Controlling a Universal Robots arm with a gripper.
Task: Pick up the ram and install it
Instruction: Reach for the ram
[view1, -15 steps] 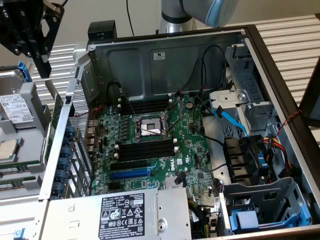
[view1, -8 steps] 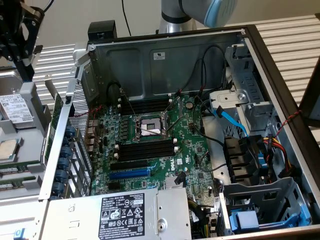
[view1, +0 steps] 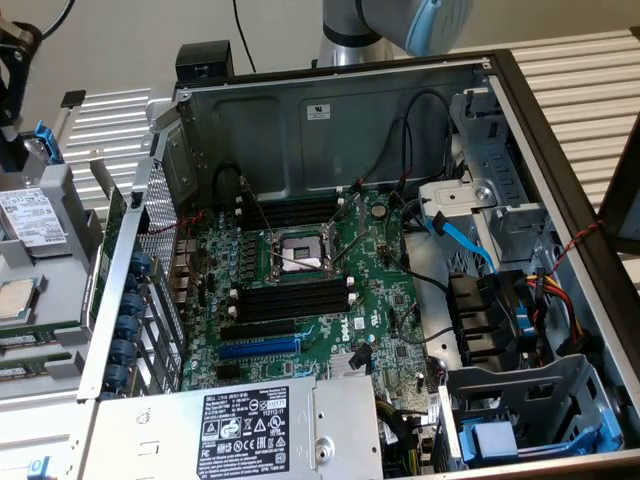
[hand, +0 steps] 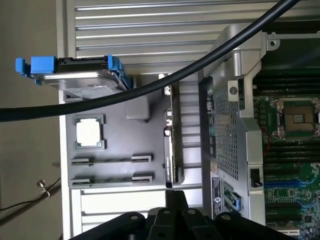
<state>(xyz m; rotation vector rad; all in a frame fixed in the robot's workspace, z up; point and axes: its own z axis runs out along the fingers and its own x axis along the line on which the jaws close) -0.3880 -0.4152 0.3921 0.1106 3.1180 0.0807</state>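
The fingers are closed on nothing and are held just outside the case wall, beside the tray. The ram is seated on edge in a holder at the tray's end opposite the drive. A second stick stands beside it, with the CPU beyond. The ram lies off the fingertips on the side away from the motherboard, its long axis parallel to the black slots, and it is not yet lifted.

Robotics lab setup, open desktop computer case, exposed motherboard, grey parts tray, robot arm behind
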